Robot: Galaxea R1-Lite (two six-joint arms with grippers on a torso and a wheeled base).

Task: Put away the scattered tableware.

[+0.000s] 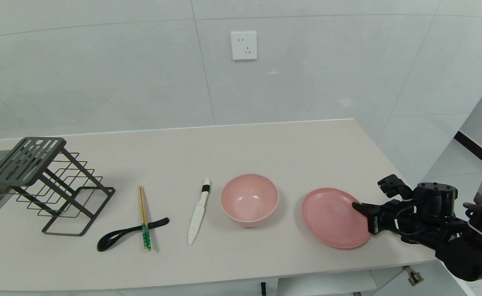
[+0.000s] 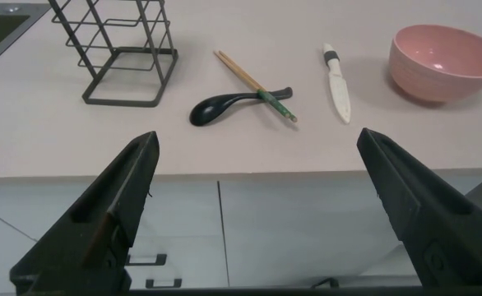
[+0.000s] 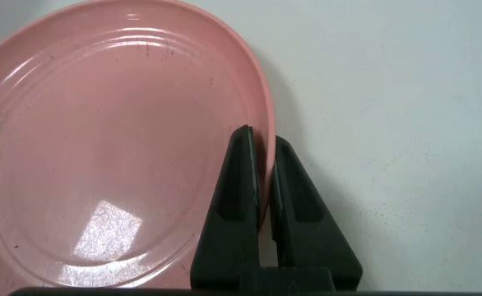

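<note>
Right wrist view has my right end effector (image 3: 261,140) pinched on the rim of the plate (image 3: 101,164), an edge hold I judge right for lifting it. The plate sits on the worktop (image 1: 265,152) just right of the bowl (image 1: 249,199). My left end effector (image 2: 256,136) gapes wide, empty.

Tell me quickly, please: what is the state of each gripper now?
Left gripper: open, holding nothing.
Right gripper: closed on the rim of the pink plate.
</note>
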